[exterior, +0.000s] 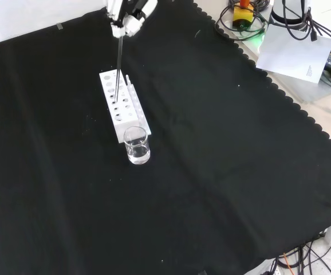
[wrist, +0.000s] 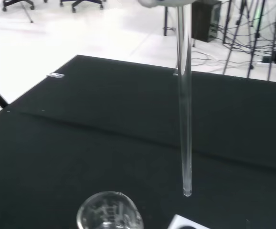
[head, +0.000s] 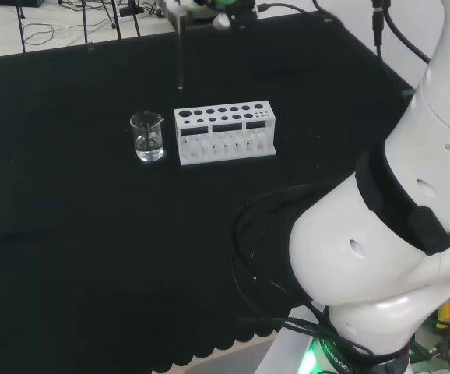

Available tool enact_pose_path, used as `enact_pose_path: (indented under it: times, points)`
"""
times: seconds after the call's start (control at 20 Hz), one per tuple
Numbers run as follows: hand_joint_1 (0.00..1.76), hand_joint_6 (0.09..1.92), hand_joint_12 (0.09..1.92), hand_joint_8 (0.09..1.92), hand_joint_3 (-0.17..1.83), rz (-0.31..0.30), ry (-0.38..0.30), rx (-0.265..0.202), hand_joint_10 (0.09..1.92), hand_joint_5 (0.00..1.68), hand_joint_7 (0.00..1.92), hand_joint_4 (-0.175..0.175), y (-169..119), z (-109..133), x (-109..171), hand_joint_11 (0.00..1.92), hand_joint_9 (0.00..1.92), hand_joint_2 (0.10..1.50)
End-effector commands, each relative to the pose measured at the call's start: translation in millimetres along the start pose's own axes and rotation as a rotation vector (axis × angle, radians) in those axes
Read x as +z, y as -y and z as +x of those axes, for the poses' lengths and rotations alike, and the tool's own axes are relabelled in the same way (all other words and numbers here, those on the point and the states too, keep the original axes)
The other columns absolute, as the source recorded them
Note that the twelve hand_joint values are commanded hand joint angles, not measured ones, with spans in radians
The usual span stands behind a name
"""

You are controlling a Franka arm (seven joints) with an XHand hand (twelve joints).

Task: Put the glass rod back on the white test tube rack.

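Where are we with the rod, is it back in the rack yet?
Not yet. Done: the glass rod is lifted, pinched by the hand and hanging upright. In hand: in the head view its lower tip hangs in the air above the white rack, near the end next to the beaker. Left: line the tip up with a hole, lower the rod in, let go.

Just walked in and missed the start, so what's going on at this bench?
The robot's hand is holding a glass rod upright by its top end, hanging it in the air above the white test tube rack on the black cloth. In the head view the rod's lower tip is well clear of the rack, so it is not yet in a hole. A small glass beaker stands at one end of the rack, with what looks like a little clear liquid in it.
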State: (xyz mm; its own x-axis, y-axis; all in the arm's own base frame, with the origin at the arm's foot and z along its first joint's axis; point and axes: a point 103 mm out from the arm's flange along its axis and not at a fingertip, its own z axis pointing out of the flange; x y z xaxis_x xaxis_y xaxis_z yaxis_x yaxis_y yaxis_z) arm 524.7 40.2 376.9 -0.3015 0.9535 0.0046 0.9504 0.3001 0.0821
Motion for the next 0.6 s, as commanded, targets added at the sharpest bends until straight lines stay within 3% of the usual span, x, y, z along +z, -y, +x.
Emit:
enact_pose_path:
  times: [0.05, 0.6]
  points:
    - [1.32, 0.4, 0.75, 0.79, -0.17, 0.001, -0.005, 0.049, 0.8, 1.23, 1.28, -0.175, 20.0, -24.5, 3.7, 1.57, 1.56, 1.08]
    - [1.32, 0.4, 0.75, 0.79, -0.17, 0.041, 0.013, 0.139, 0.8, 1.23, 1.28, -0.175, 48.6, -42.2, 20.6, 1.57, 1.56, 1.08]
